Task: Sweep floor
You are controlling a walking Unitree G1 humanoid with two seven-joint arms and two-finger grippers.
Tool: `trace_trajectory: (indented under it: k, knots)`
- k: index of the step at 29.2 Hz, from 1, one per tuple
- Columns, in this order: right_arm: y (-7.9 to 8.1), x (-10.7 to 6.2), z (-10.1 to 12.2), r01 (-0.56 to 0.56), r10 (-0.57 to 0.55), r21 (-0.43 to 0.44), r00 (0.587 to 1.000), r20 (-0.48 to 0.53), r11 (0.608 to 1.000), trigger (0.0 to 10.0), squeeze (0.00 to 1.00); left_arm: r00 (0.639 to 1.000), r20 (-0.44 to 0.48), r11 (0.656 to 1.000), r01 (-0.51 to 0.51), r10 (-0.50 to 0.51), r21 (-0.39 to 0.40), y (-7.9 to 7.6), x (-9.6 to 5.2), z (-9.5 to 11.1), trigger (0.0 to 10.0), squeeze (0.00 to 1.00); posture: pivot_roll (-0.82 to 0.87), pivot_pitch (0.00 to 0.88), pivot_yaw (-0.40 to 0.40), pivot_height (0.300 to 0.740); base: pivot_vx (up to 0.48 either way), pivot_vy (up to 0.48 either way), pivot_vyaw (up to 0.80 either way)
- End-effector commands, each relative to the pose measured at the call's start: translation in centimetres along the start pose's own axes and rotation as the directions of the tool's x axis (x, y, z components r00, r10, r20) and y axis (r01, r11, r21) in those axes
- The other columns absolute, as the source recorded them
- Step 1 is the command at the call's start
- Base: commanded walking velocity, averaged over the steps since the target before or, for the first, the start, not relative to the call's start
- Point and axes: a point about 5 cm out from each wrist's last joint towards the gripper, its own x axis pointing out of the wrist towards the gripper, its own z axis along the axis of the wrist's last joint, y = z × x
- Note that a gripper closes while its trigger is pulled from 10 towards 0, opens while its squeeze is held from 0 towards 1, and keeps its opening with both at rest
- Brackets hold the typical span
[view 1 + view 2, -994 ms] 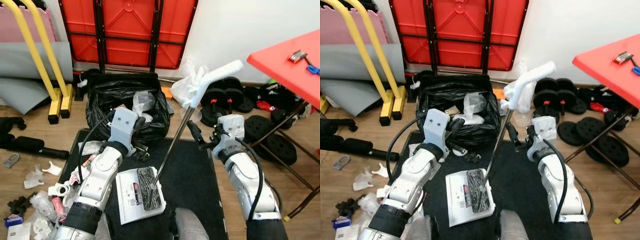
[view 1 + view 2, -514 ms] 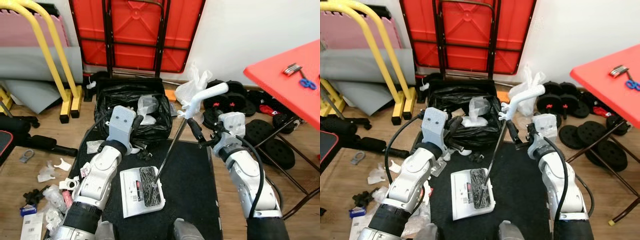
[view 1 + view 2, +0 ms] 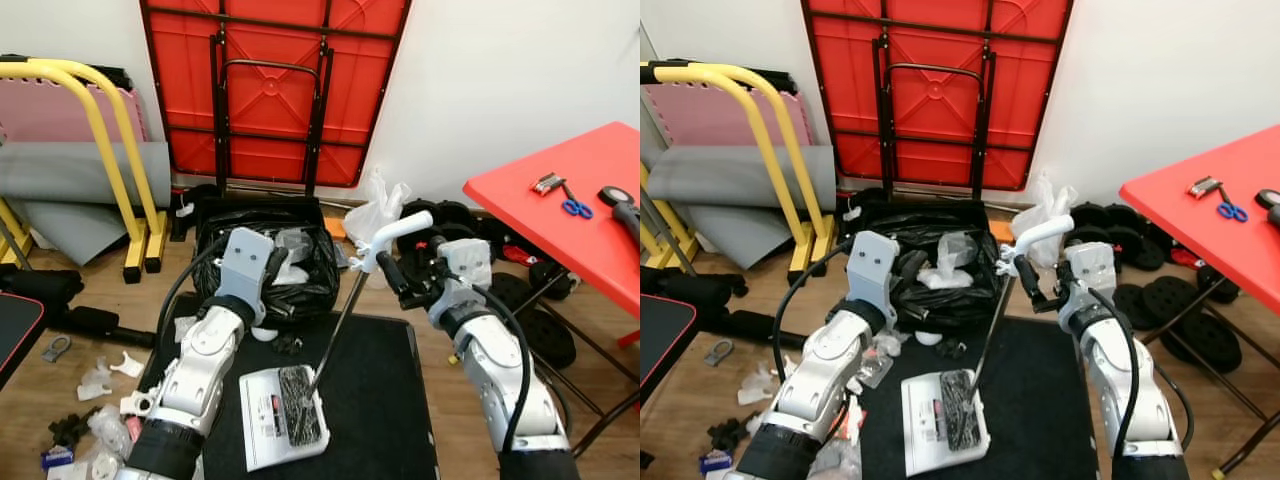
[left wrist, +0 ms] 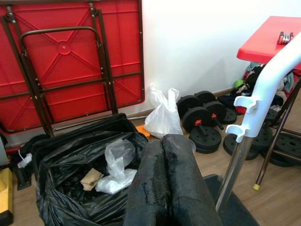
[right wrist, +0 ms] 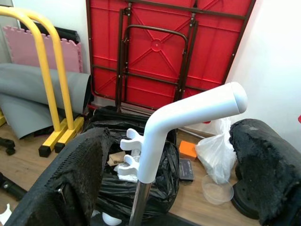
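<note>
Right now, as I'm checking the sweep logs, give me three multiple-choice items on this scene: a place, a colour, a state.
1. Where does the dustpan lie?
A. on the black mat
B. on the red table
C. inside the bin bag

2. What colour is the handle atop the metal pole?
A. yellow
B. white
C. blue

3. How are the left gripper's fingers?
A. shut together, holding nothing
C. clamped on the pole
B. spread wide

Key:
1 A, since the head views show the dustpan flat on the mat between the arms.
2 B, since the bent grip is white in all views.
3 A, since the left wrist view shows both fingers pressed together, with the pole off to one side.
</note>
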Motion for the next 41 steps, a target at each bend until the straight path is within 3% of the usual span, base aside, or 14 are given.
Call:
trace_trajectory:
  k: [1, 8, 9, 10, 12, 16, 24, 41]
  knots:
    - [-0.5, -0.2, -0.2, 0.012, -0.012, 0.010, 1.000, -0.011, 1.000, 10.0, 0.00, 1.000, -0.002, 1.000, 0.016, -0.016, -0.021, -0.2, 0.0, 0.0, 0.0, 0.00, -0.16, 0.032, -0.150, 0.740, 0.000, 0.000, 0.00]
    - [-0.5, -0.2, -0.2, 0.011, -0.011, 0.010, 1.000, -0.010, 1.000, 10.0, 0.00, 1.000, -0.002, 1.000, 0.021, -0.021, -0.022, -0.2, 0.0, 0.0, 0.0, 0.00, -0.16, 0.034, -0.147, 0.740, 0.000, 0.000, 0.00]
    - [-0.4, -0.2, 0.0, 0.002, -0.002, 0.009, 1.000, 0.004, 1.000, 10.0, 0.00, 1.000, -0.012, 1.000, 0.020, -0.020, -0.012, -0.1, 0.1, -0.1, 3.4, 0.00, -0.15, 0.034, -0.144, 0.740, 0.000, 0.000, 0.00]
    - [-0.3, -0.2, 0.2, -0.010, 0.010, 0.007, 1.000, 0.015, 1.000, 10.0, 0.00, 0.999, -0.026, 1.000, 0.020, -0.020, -0.001, -0.1, 0.1, -0.2, 9.5, 0.00, -0.16, 0.034, -0.144, 0.740, 0.000, 0.000, 0.00]
    - [-0.1, -0.2, 0.3, -0.027, 0.027, -0.010, 0.999, 0.019, 1.000, 10.0, 0.00, 0.999, -0.038, 1.000, 0.017, -0.017, 0.005, 0.0, 0.1, -0.2, 10.0, 0.00, -0.16, 0.034, -0.142, 0.740, 0.000, 0.000, 0.00]
    - [0.0, -0.3, 0.4, -0.041, 0.042, -0.033, 0.999, 0.019, 0.999, 10.0, 0.00, 0.998, -0.057, 1.000, 0.006, -0.006, 0.001, 0.3, 0.1, -0.3, 10.0, 0.00, -0.15, 0.033, -0.139, 0.740, 0.000, 0.000, 0.00]
    - [1.3, -0.3, 0.3, -0.169, 0.170, -0.058, 0.985, 0.011, 0.984, 10.0, 0.00, 0.996, -0.075, 0.999, -0.043, 0.044, 0.021, 1.1, -0.2, -0.4, 10.0, 0.00, -0.14, 0.033, -0.135, 0.740, 0.000, 0.000, 0.78]
    - [1.2, -0.3, 0.0, -0.186, 0.187, -0.012, 0.982, 0.006, 0.982, 10.0, 0.00, 0.997, -0.080, 1.000, -0.011, 0.013, 0.025, 0.8, -0.5, -0.3, 10.0, 0.00, -0.14, 0.021, -0.129, 0.740, 0.000, 0.000, 0.78]
